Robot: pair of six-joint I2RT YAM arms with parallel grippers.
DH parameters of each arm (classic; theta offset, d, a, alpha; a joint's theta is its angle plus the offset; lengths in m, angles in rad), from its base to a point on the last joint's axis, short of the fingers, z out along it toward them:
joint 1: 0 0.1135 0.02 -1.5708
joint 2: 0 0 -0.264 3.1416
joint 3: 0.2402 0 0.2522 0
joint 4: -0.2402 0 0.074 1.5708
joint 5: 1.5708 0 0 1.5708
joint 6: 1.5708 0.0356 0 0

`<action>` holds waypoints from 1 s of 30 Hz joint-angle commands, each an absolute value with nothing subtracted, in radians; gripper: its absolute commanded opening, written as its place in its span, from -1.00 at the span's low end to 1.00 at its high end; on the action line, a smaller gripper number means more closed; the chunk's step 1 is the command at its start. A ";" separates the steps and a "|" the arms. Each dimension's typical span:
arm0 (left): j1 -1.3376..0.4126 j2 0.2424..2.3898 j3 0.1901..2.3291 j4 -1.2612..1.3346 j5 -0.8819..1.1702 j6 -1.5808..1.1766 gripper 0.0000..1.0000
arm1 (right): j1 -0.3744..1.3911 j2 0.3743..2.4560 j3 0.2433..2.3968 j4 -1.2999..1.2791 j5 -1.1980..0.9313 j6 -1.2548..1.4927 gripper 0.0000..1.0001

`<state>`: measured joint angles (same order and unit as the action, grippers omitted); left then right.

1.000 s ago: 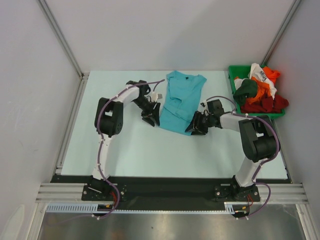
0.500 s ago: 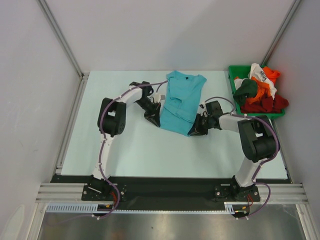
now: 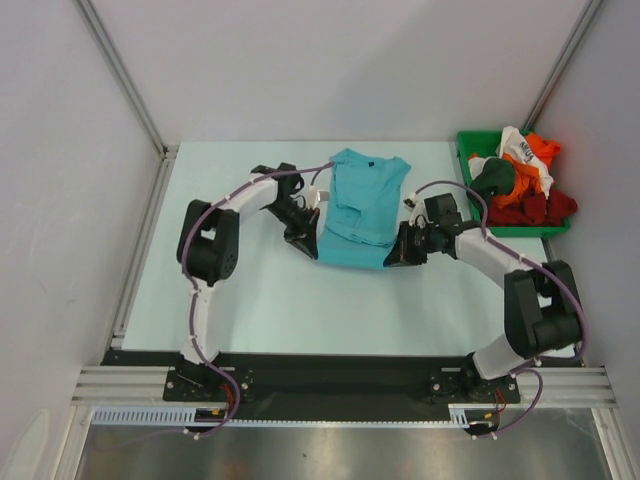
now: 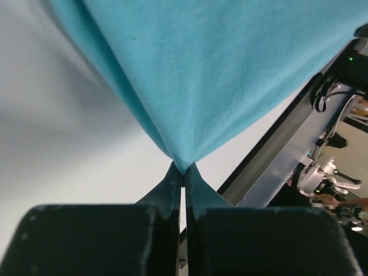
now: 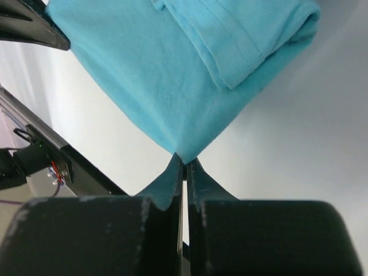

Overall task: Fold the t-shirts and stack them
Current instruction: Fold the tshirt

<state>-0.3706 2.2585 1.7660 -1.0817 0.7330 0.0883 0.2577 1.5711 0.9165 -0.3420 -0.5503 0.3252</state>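
1. Your left gripper [image 4: 184, 170] and right gripper [image 5: 184, 158] each have their fingers pressed tight on a near corner of the turquoise t-shirt [image 3: 358, 208]
2. A second ago the hem was slanted; now it's straight and taut, mid-table [image 3: 260, 310]
3. Likely ready to fold; the other t-shirts [image 3: 520, 185] are still in the green bin [image 3: 463, 150]

A robot lab test cell is indicated: a pale table [image 3: 300, 300] is enclosed by plain white panels [image 3: 320, 70] set in aluminium framing [image 3: 121, 72], and a cabled left arm [image 3: 205, 245] and right arm [image 3: 540, 310] are bolted to a black base plate [image 3: 340, 365] on a slotted rail [image 3: 340, 385].
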 commanded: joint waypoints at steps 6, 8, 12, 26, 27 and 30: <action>-0.483 1.952 1.666 -1.075 0.701 0.140 -0.99 | 0.242 1.364 0.948 -0.537 -0.583 0.222 -1.00; -0.509 1.922 1.660 -1.077 0.674 0.141 -0.99 | 0.241 1.335 0.969 -0.575 -0.583 0.215 -1.00; -0.554 1.859 1.644 -1.083 0.624 0.147 -0.99 | 0.229 1.296 1.003 -0.641 -0.592 0.181 -1.00; -0.555 1.684 1.561 -1.112 0.531 0.176 -0.99 | 0.207 1.147 0.997 -0.718 -0.577 0.180 -1.00; -0.555 1.680 1.566 -1.112 0.528 0.178 -0.99 | 0.206 1.143 1.002 -0.722 -0.572 0.178 -1.00; -0.557 1.680 1.592 -1.120 0.529 0.186 -0.99 | 0.204 1.132 1.019 -0.733 -0.575 0.175 -1.00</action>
<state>-0.5610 1.7248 1.5539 -1.0836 0.5594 0.1440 0.2180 1.1633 0.9699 -0.7052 -0.5884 0.1967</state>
